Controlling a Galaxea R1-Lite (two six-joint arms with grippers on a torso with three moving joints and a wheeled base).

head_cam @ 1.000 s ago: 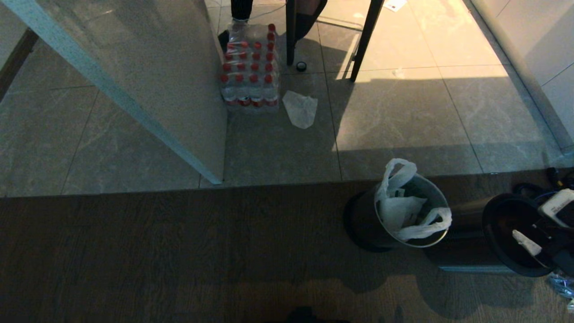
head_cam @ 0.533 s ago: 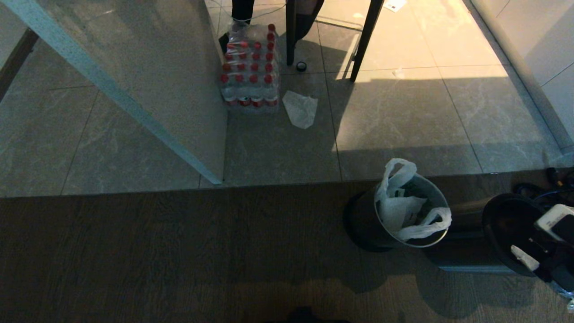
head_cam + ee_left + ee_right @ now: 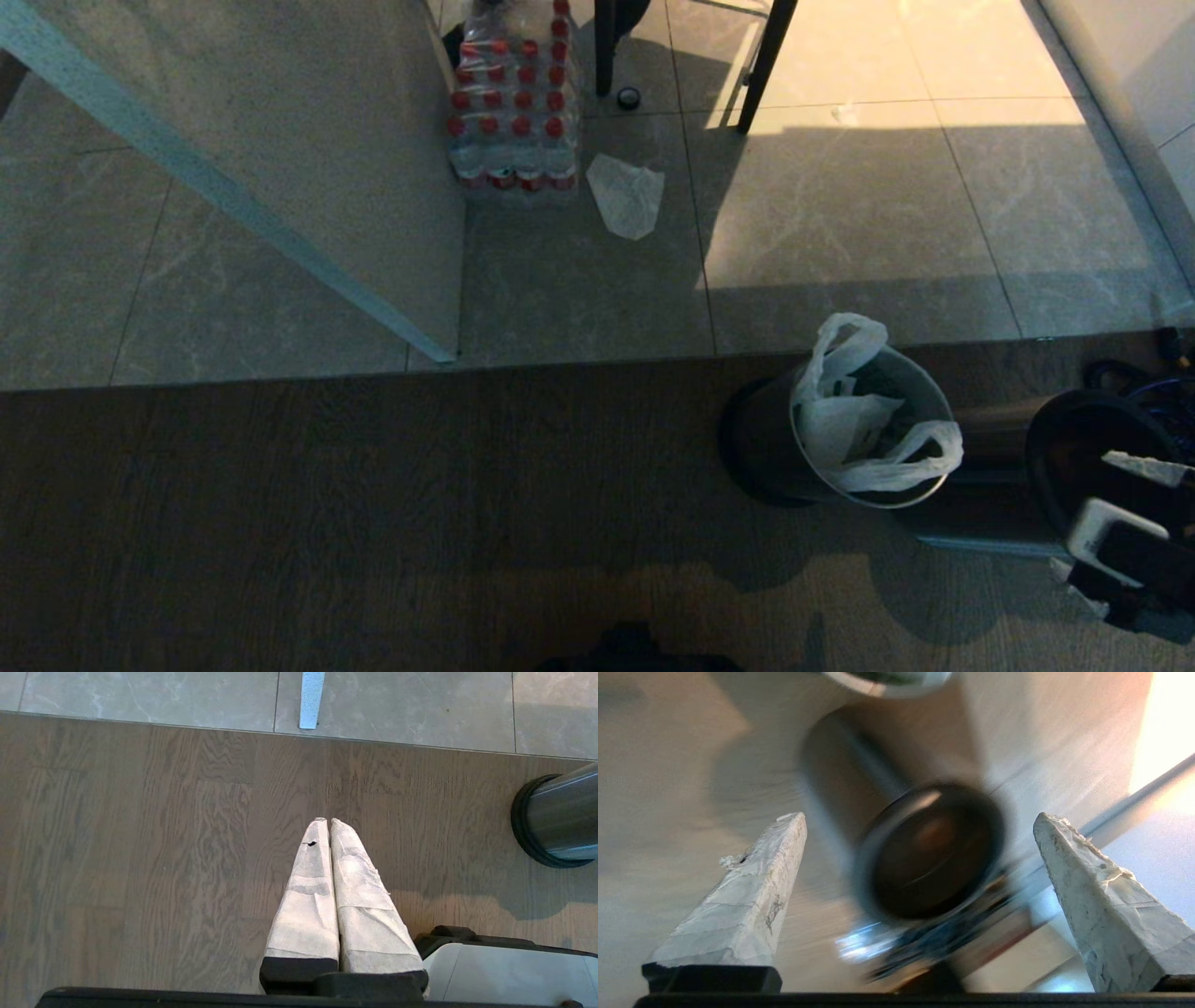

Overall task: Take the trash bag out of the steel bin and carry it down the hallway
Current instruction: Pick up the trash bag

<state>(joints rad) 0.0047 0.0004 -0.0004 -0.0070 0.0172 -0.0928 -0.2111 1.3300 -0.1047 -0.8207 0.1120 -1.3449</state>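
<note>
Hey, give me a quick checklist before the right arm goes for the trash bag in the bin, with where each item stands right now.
1. Trash bag in the steel bin: ok, it lies inside with both loop handles draped over the rim.
2. A handle reachable: ok, one loop stands up above the far rim.
3. Right gripper open: ok, fingers wide apart with nothing between them.
4. Right gripper lined up over the bag: not ok, in the head view it sits at the right edge, over a second dark bin.
5. Left gripper out of the way: ok, shut over the wooden floor.
</note>
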